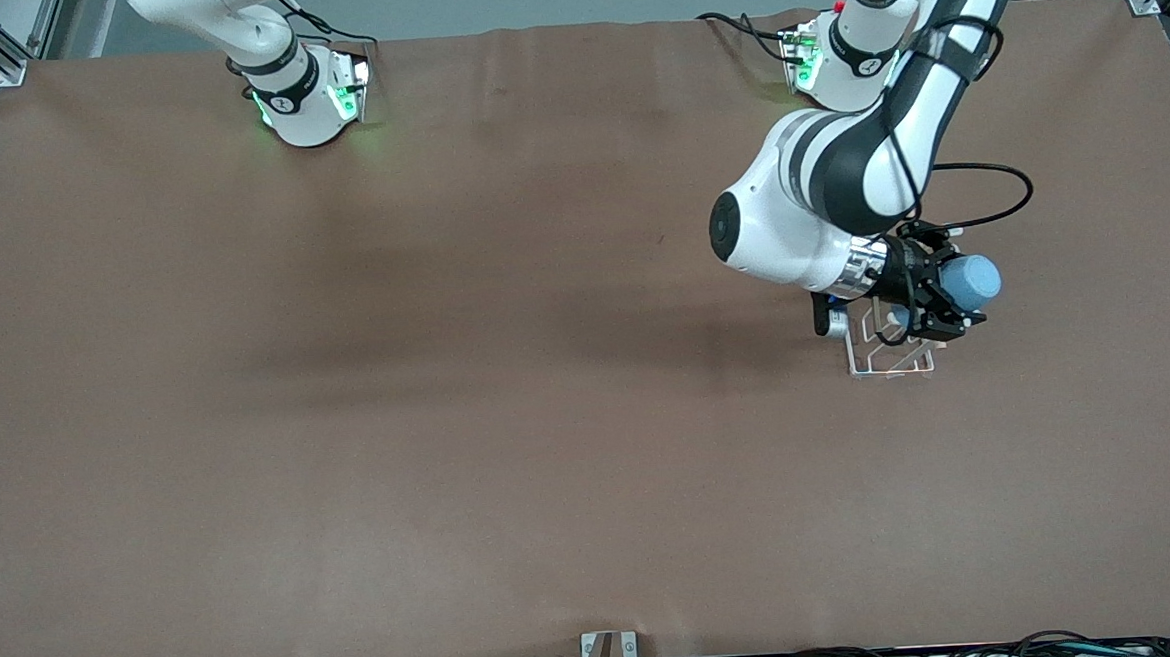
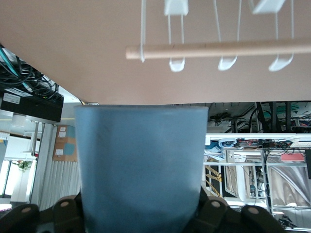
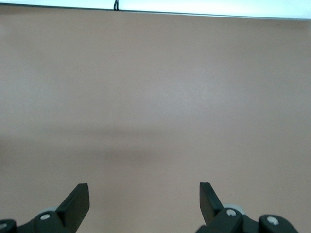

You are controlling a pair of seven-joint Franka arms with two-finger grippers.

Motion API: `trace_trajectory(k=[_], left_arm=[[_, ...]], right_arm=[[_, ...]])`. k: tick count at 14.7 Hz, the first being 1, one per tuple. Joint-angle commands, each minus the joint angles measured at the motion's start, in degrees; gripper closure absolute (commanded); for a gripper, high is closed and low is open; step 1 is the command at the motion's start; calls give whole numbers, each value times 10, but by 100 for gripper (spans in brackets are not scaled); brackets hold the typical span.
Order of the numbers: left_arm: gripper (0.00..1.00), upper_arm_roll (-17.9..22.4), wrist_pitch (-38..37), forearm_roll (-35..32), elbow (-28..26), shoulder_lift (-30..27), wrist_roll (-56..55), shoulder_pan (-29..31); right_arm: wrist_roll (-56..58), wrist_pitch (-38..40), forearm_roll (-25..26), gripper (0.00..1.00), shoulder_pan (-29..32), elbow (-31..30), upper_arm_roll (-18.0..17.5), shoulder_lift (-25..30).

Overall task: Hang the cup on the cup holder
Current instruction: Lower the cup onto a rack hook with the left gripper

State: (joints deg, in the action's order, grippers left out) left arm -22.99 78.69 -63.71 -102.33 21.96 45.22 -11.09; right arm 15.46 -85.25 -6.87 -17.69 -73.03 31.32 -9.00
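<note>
The light-blue cup [image 1: 974,281] lies on its side in the air, with my left gripper [image 1: 936,300] shut on it just above the cup holder [image 1: 888,358]. The holder is a white wire rack standing toward the left arm's end of the table. In the left wrist view the cup [image 2: 141,160] fills the foreground, and the holder's wooden dowel [image 2: 218,49] and loop-tipped prongs show close past the cup's end. My right gripper [image 3: 144,196] is open over bare brown table, with nothing between its fingers; it is mostly out of the front view.
A brown mat [image 1: 447,376] covers the table. Both arm bases [image 1: 307,93] stand along the edge farthest from the front camera. A small bracket [image 1: 607,653] sits at the nearest edge, with cables along it.
</note>
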Motion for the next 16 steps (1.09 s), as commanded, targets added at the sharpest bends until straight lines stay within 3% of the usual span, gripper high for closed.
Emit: trace_trajectory(k=[1, 2, 6, 12, 16], left_arm=[[55, -2, -4, -14, -21, 4, -37, -6], [54, -2, -6, -14, -24, 11, -44, -8], [53, -2, -11, -15, -26, 36, -70, -11], [53, -2, -33, -29, -26, 65, -98, -21], [53, -2, -31, -44, -25, 74, -99, -13]], right_arm=[[-5, 16, 12, 0, 17, 4, -8, 13], [-5, 29, 8, 0, 39, 4, -26, 18], [-20, 43, 22, 0, 160, -1, -170, 35], [-26, 44, 50, 0, 222, -33, -251, 68], [-33, 38, 80, 0, 230, -46, -268, 75]])
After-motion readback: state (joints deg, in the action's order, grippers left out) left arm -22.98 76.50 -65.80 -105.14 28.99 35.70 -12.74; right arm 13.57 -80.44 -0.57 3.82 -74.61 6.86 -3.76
